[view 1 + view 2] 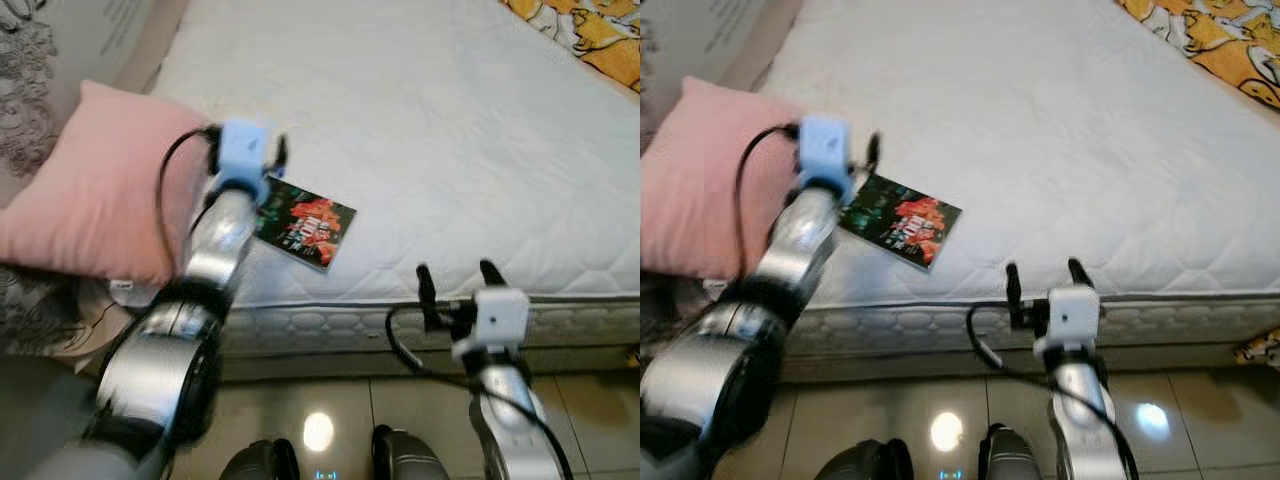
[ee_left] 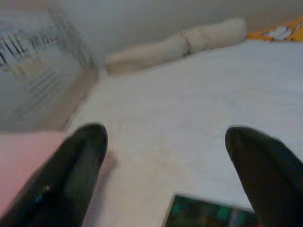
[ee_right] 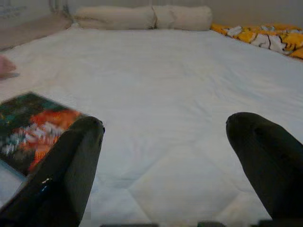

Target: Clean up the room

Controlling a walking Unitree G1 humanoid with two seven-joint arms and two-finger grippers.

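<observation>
From my head cameras, a book (image 1: 303, 222) lies on the white bed (image 1: 450, 130) near its front edge, just beside a pink pillow (image 1: 90, 185). My left end effector (image 1: 247, 150) hovers by the book's far left corner; my right end effector (image 1: 455, 280) hangs at the mattress edge, fingers apart. My left wrist camera shows black fingers (image 2: 71, 179) spread wide above the book (image 2: 208, 213). My right wrist camera shows fingers (image 3: 61, 175) apart, the book (image 3: 33, 125) off to the left.
</observation>
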